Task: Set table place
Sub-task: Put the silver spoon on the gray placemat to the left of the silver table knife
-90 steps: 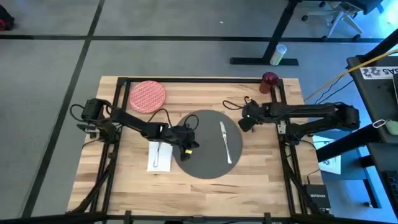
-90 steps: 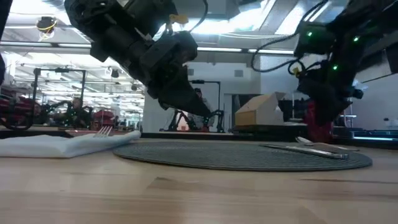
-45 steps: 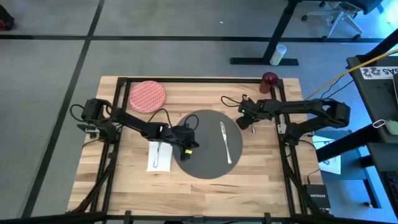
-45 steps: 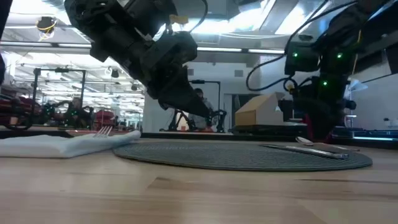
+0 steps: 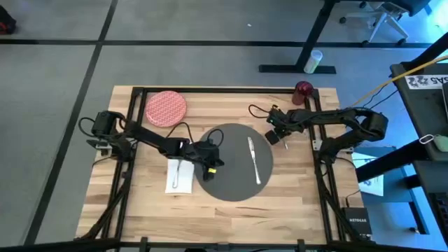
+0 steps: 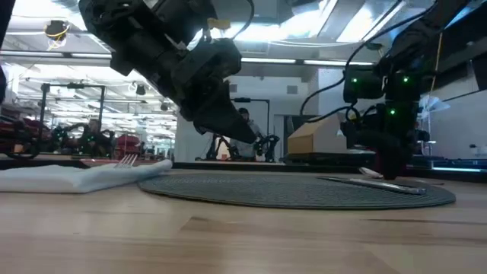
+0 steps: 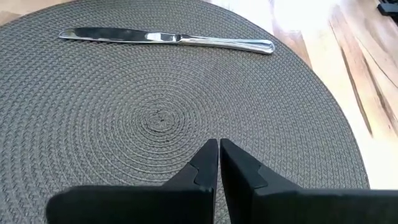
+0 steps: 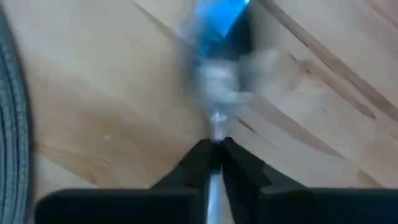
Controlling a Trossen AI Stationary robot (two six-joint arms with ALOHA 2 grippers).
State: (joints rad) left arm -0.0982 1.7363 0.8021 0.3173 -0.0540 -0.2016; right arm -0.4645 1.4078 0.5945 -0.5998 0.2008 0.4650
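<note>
The dark grey round mat [image 5: 231, 162] lies mid-table with a silver knife [image 5: 253, 159] on its right half. My left gripper [image 5: 210, 162] hovers shut over the mat's left part [image 7: 155, 118], touching nothing. A white napkin [image 5: 180, 175] with a fork [image 5: 180, 170] on it lies left of the mat. The red patterned plate [image 5: 166, 108] sits at the far left and the small dark red cup [image 5: 303, 89] at the far right. My right gripper [image 5: 273, 135] is just off the mat's far right edge, shut on a silver spoon [image 8: 216, 81], which is blurred. My right gripper pinches the spoon's thin handle [image 8: 215, 127] between its two fingertips. The fingers lie along the handle, and the blurred bowl end [image 8: 217, 68] reaches out beyond them over the bare wood. I cannot tell whether the spoon touches the table.
Black frame rails [image 5: 318, 168] run along the table's edges. Bare wood [image 5: 287, 182] lies to the right of the mat and along the near edge. The room behind holds furniture and a cardboard box [image 6: 316, 137].
My right gripper has come down just off the mat's right edge and closed on the spoon.
</note>
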